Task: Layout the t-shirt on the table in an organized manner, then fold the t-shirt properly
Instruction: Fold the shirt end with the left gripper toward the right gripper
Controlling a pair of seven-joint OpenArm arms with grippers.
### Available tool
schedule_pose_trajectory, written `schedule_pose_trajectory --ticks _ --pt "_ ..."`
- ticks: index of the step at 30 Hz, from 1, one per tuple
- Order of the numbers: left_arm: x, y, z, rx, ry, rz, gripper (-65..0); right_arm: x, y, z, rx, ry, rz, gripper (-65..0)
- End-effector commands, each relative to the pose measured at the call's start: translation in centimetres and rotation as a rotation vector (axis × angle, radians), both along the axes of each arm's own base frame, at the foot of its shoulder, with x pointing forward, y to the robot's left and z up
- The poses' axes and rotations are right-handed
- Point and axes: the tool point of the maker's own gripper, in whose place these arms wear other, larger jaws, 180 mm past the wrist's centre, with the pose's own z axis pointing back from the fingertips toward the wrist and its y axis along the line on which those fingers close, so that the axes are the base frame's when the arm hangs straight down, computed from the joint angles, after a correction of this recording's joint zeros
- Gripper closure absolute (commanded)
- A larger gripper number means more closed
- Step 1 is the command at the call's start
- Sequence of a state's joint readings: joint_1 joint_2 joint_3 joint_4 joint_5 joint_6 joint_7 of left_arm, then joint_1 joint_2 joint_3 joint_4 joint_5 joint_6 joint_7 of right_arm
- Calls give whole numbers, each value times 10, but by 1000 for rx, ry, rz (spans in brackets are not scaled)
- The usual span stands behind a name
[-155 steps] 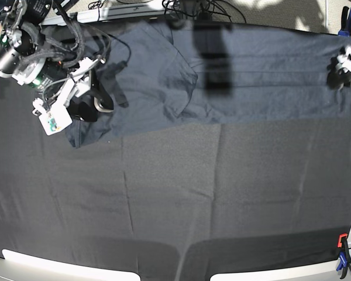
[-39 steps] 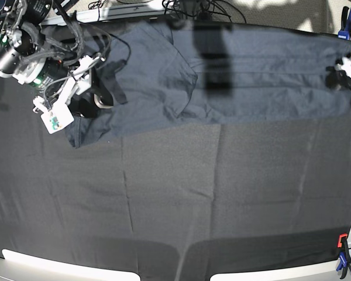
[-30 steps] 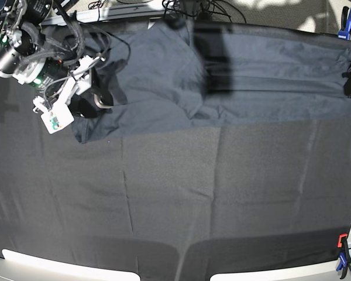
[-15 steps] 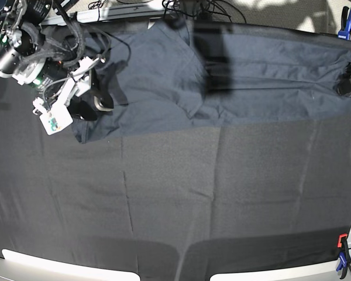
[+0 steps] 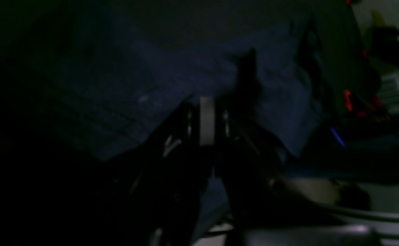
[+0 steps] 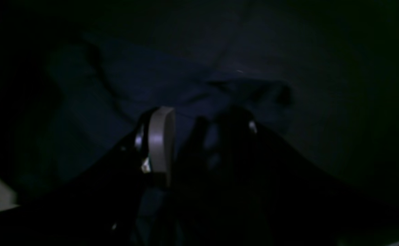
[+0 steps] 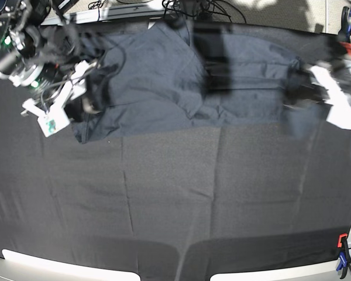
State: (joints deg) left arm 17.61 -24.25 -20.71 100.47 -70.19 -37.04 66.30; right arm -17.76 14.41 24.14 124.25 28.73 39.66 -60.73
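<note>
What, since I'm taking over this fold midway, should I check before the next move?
1. Left gripper shut on the t-shirt edge: ok.
2. Right gripper open over the shirt's other end: ok.
3. Shirt lying flat: not ok, creased mid-body and bunched by the left gripper.
4. Bare table in front of the shirt: ok.
5. Collar position: cannot tell.

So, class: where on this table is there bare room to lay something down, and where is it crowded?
Bare: the wide stretch of table from the t-shirt's near hem to the near edge. Crowded: the far strip, where the shirt lies, with the right end effector on its one end and the left end effector shut on the other.
</note>
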Motion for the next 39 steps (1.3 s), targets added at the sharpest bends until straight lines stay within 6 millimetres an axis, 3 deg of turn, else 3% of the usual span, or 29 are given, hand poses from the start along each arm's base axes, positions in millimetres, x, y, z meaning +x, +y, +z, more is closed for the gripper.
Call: schedule_pose_trajectory --ticks 1,4,8,13,17,26,32,35,36,39 --pt "2 -12 8 -22 -25 -21 0 10 -1 15 -12 -70 11 -256" --pt "-9 -50 -1 -64 6 -99 0 19 -17 18 -82 -83 -50 -256" --pt "-12 -92 -3 -133 -2 -130 0 27 -52 23 -186 -94 -212 -256" --pt "6 -116 4 -179 -56 -59 0 24 -76 32 -183 -118 -299 -256" --pt "21 -128 6 -201 -31 -1 0 22 -84 41 -123 -140 -331 -256" --pt "2 -181 12 -251 -2 -144 0 19 -88 43 -99 -143 -346 -256" --pt "4 -197 10 -208 -59 -155 -4 19 -85 43 -81 -145 -337 -256" --pt "9 -202 18 -227 -90 -159 -230 19 -85 43 -81 -143 -337 -256" --pt "11 -205 24 -242 -100 -168 -278 19 -85 43 -80 -144 -337 -256" --pt "9 -217 52 -350 -166 -243 -294 21 -78 45 -45 -150 -319 -256"
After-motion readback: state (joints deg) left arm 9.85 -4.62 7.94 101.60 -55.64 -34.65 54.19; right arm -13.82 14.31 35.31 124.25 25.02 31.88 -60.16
